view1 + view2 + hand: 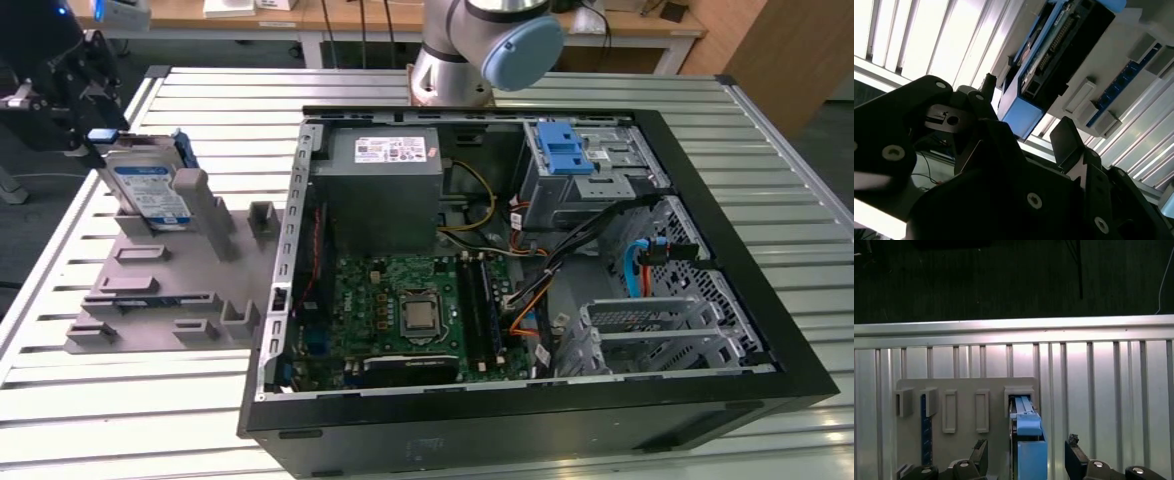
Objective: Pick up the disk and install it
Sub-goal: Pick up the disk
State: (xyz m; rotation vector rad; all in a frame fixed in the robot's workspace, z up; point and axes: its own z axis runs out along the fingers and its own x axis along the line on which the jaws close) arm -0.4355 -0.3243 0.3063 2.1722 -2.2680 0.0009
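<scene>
A white-and-blue label [144, 192] is carried on the broad face of the disk [140, 158]; its print is too small to be read. A white sticker [390, 150] is seen on the grey power supply [387, 205], and its writing is likewise not legible.

The disk is stood on edge in a slot of a grey fixture plate [147, 300] on the slatted table [120, 410], directly below the gripper [1026, 445]. Its long axis is set roughly upright, pointing up at the gripper. A narrow edge capped by the blue bracket [1030, 437] is turned toward the gripper. In the first wrist view the two broad faces are turned toward the fingers [980, 452], one finger to each side.

The gripper is spread wide and the disk is straddled by it. A gap is seen between each finger and the bracket, so nothing is grasped.

The gripper is pointed down at the table, and in the exterior view its dark body is held over the disk's upper end. The arm's base [461, 60] is mounted well apart from the gripper, beyond the open computer case [534, 435]. The case is laid on its side on the table just beside the fixture plate. Inside it, the motherboard [400, 300] and a ribbed blue latch [563, 150] on the drive cage are exposed.
</scene>
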